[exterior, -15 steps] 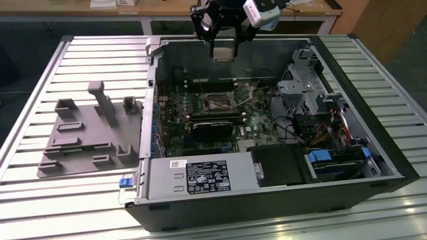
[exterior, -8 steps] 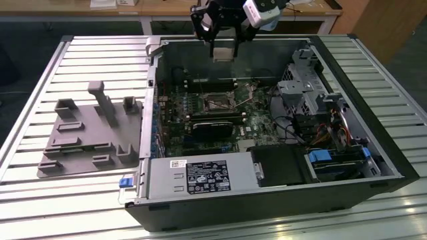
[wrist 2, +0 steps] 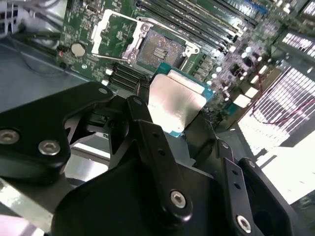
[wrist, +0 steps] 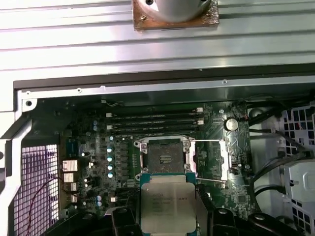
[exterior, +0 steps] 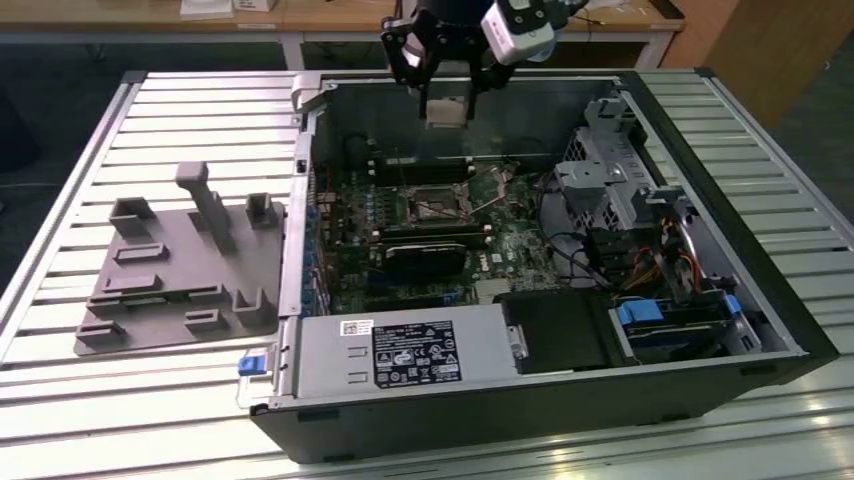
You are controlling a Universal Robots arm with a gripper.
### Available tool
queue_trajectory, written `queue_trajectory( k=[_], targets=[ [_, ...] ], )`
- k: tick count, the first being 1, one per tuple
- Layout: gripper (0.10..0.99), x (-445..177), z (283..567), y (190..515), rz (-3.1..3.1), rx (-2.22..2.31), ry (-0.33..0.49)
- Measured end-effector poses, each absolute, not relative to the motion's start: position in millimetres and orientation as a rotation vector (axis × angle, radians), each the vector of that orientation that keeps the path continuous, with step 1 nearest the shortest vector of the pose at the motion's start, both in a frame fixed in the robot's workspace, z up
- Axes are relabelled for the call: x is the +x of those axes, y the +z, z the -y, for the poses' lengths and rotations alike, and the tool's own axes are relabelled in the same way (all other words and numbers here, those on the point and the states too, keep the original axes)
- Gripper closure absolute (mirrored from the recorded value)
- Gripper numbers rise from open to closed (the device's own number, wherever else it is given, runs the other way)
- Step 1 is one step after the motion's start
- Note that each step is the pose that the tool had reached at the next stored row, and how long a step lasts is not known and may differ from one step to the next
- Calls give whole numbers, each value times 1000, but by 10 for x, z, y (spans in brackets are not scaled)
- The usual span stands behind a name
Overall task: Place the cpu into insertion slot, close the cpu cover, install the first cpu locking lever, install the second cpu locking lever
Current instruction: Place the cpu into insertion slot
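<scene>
My gripper hangs over the back of the open computer case, shut on the cpu. In both wrist views the cpu is a flat silvery square on a green edge, pinched at two opposite sides between the black fingers. The insertion slot lies bare on the green board, below and ahead of the chip, with a gap between them. The cpu cover is swung open beside the slot. A thin locking lever sticks out next to it.
Long memory slots run beside the socket. A black card sits on the socket's near side, a metal drive cage and cables at the exterior view's right, and a power supply in front. A grey fixture plate lies outside the case.
</scene>
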State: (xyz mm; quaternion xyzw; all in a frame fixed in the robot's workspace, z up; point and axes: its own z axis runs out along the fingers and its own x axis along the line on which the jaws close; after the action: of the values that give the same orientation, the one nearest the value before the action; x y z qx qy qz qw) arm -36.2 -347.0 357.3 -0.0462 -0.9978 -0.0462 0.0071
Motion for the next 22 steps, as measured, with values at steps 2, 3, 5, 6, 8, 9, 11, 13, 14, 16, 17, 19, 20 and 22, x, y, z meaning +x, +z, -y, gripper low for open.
queue_trajectory(
  k=[2,3,5,6,8,9,11,13,14,16,17,19,20,22],
  targets=[
    [549,-362,3470,3558,3119,-201,-145],
    [549,-362,3470,3549,3118,-229,-145],
    [549,-362,3470,3529,3115,-287,-145],
    [549,-362,3470,3520,3113,-313,-146],
    [549,-362,3470,3502,3109,-372,-146],
    [549,-362,3470,3493,3106,-400,-146],
    [549,-362,3470,3474,3100,-456,-146],
    [549,-362,3470,3455,3094,-506,-147],
    [549,-362,3470,3445,3090,-531,-147],
    [549,-362,3470,3428,3083,-578,-147],
    [549,-363,3470,3420,3079,-601,-147],
    [549,-363,3470,3405,3071,-648,-147],
    [549,-363,3470,3398,3066,-675,-147],
    [549,-363,3470,3383,3056,-727,-147]
  ],
)
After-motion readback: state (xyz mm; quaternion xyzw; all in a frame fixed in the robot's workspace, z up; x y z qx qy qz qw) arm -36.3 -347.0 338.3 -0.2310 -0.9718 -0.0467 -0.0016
